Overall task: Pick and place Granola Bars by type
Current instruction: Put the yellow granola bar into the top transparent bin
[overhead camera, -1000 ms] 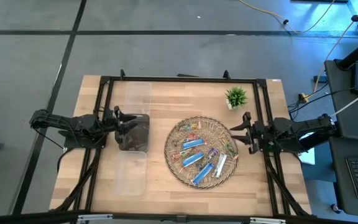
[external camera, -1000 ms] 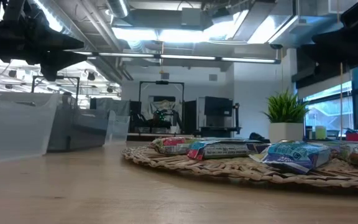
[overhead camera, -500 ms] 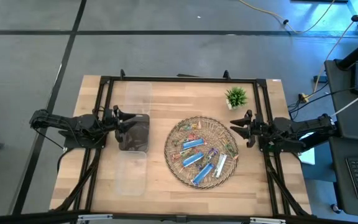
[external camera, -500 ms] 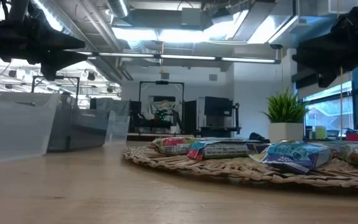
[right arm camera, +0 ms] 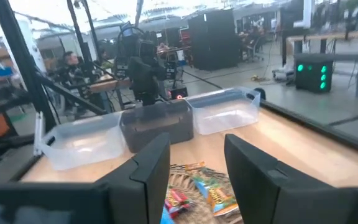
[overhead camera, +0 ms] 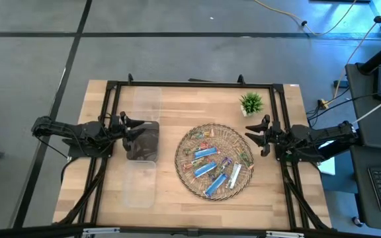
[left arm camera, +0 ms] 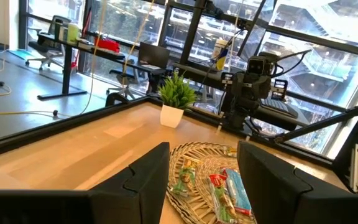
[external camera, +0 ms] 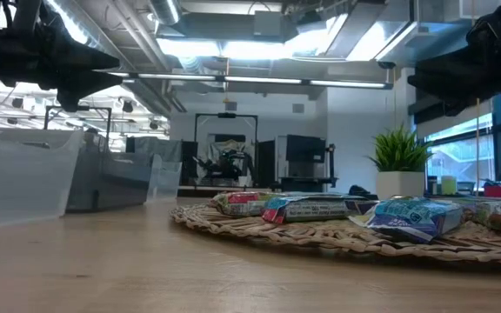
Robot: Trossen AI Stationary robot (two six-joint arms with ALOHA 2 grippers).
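Observation:
Several granola bars lie flat in a heap on a round woven tray (overhead camera: pixel 243 182) at the table's middle: blue ones (overhead camera: pixel 206 153), a purple one (overhead camera: pixel 226 162), a silvery white one (overhead camera: pixel 235 173). They also show in the low view (external camera: pixel 411 217) and the left wrist view (left arm camera: pixel 225 190). My left gripper (overhead camera: pixel 132 125) hangs open and level at the left, above a dark bin (overhead camera: pixel 145 142), its fingers pointing at the tray. My right gripper (overhead camera: pixel 255 135) hangs open and level at the tray's right rim, pointing left. Neither gripper has anything between its fingers.
Three bins stand in a row at the left: a clear one (overhead camera: pixel 147 100) at the far side, the dark one in the middle, a clear one (overhead camera: pixel 139 188) at the near side. A small potted plant (overhead camera: pixel 251 103) stands at the far right. A black frame (overhead camera: pixel 190 84) borders the table.
My right gripper has swung about its wrist, its fingertips going a little toward the table's far edge, and it stays open as before. The bars and the left gripper have kept still.

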